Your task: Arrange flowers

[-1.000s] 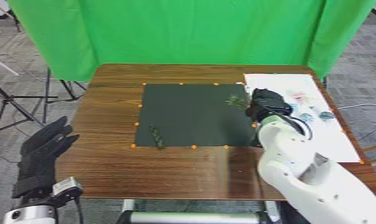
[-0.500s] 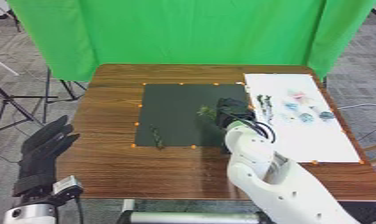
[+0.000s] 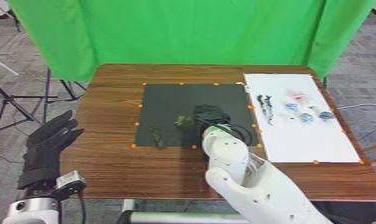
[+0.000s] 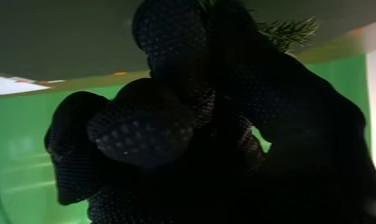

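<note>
Pinching a small, bushy green sprig [image 3: 184, 121], the robot's right hand in its black fabric glove [image 3: 211, 115] is over the flat black mat [image 3: 171, 102]. The sprig pokes out on the left side of the hand in the head view. In the right wrist view, its leaves look thin and spiky, like little green needles, and they spread out past the glove. The glove hides its stem. I can't tell if the sprig touches the mat.

A long, thin, dark green stem [image 3: 156, 136] lies on the mat, near its front left corner. It looks leafy and a bit bent.

On the right of the brown wooden table [image 3: 109, 100] is a big white sheet [image 3: 300, 145]. Long, skinny gray-green stems [image 3: 266, 107] lie on it, near the mat. Beside them is a soft pink flower bunch [image 3: 297, 95], with pale blue bits [image 3: 291, 106] and round blue-gray clumps [image 3: 327, 115]. They are too small to see well.

The robot's left hand in its black fabric glove [image 3: 49, 145] is by the table's left edge, with its fingers nearly closed.
</note>
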You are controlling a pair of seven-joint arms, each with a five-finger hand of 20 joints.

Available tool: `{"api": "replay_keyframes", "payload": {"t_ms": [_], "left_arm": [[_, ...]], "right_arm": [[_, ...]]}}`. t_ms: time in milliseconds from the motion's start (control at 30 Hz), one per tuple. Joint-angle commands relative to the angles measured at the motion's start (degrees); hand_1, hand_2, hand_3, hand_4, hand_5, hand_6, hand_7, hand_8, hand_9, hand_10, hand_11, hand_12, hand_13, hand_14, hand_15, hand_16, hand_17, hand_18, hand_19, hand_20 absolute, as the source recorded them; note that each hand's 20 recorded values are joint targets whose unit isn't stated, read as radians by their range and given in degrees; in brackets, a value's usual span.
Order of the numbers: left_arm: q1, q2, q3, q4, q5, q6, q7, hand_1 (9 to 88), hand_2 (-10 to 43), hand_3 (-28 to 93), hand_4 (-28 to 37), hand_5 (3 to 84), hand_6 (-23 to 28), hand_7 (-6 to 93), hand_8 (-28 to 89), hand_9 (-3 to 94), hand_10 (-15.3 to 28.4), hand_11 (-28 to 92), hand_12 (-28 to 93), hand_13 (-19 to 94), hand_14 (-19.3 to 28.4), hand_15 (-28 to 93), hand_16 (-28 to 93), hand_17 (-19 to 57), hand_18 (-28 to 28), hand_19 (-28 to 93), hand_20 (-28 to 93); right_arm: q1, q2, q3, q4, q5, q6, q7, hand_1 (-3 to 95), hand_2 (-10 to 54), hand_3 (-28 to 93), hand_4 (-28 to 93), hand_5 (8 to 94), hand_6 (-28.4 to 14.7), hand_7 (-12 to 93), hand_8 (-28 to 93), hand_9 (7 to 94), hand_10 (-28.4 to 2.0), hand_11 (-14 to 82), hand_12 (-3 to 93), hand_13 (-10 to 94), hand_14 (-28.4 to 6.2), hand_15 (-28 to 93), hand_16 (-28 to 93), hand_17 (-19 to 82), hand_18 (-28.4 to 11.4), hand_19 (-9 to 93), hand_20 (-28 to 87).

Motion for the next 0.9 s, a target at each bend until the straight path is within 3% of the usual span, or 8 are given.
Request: {"api": "replay_keyframes", "payload": {"t_ms": [33, 200, 300, 433, 633, 900], "left_arm": [[-1.0, -1.00, 0.37, 0.26, 1.45, -1.30, -1.56, 27.0, 5.0, 84, -16.9, 37.5, 9.4, 16.5, -11, 31.0, 19.0, 36, 5, 23, 26.8, 65, -18, -9.2, 21.7, 61, 4], [-1.1, -1.14, 0.32, 0.26, 1.59, -1.41, -1.88, 27.0, 4.9, 85, -16.8, 37.5, 9.4, 16.3, -11, 31.0, 18.9, 36, 5, 23, 26.7, 65, -18, -9.2, 21.7, 61, 4], [-1.6, -0.34, 0.92, 0.39, 0.95, -0.88, -1.16, 27.1, 5.0, 84, -17.0, 37.6, 9.4, 16.4, -11, 31.0, 18.9, 36, 5, 23, 26.7, 65, -18, -9.2, 21.7, 61, 4], [-1.5, -0.38, 0.88, 0.30, 1.05, -0.81, -1.38, 27.0, 5.0, 84, -16.9, 37.6, 9.4, 16.5, -11, 31.0, 18.9, 36, 5, 23, 26.7, 65, -18, -9.2, 21.7, 61, 4], [-1.2, -1.24, 0.41, 0.15, 1.88, -1.13, -2.13, 27.0, 5.1, 84, -16.8, 37.6, 9.4, 16.5, -11, 31.0, 18.9, 36, 5, 23, 26.7, 65, -18, -9.3, 21.7, 61, 4], [-0.7, -0.26, 0.61, -0.10, 0.83, -0.22, -1.21, 27.0, 5.0, 85, -16.7, 37.7, 9.4, 16.5, -11, 31.0, 18.9, 36, 5, 23, 26.7, 65, -18, -9.3, 21.7, 61, 4]], "right_arm": [[-0.3, -4.2, 0.1, 2.5, -1.4, -4.3, 0.2, 52.2, -5.7, 74, -26, 87.9, -4.6, 17, 19, 92.1, -11.2, 39.5, 25.7, 94, -3.4, 60, 24, 70, -14.3, 93, 32], [-0.9, -5.5, 0.3, 3.0, -1.8, -6.1, 0.1, 50.5, -5.4, 74, -26, 88.2, -4.8, 17, 18, 92.1, -11.4, 39.3, 25.6, 94, -3.6, 60, 24, 70, -14.3, 93, 32], [-1.2, -6.4, 0.6, 3.3, -2.8, -7.3, -0.1, 48.9, -5.1, 74, -26, 88.6, -4.9, 17, 17, 92.1, -11.5, 39.1, 25.6, 94, -3.7, 60, 24, 70, -14.3, 93, 31], [-1.4, -7.0, 0.9, 2.9, -2.5, -8.4, 0.1, 44.9, -4.8, 74, -25, 88.6, -4.8, 17, 14, 92.2, -11.8, 38.5, 25.5, 94, -3.7, 60, 24, 70, -14.1, 93, 31], [-1.7, -7.8, 1.6, 2.2, -2.8, -9.7, -0.1, 38.3, -2.7, 74, -22, 88.1, -4.6, 19, -6, 92.1, -12.7, 37.3, 25.2, 93, -3.7, 59, 24, 70, -13.5, 93, 30], [0.4, -6.5, 0.0, 2.0, -3.5, -10.0, 1.4, 36.1, -2.5, 73, -22, 88.5, -4.9, 19, -8, 92.2, -13.0, 36.7, 24.9, 93, -3.8, 59, 24, 71, -12.7, 93, 28]]}}
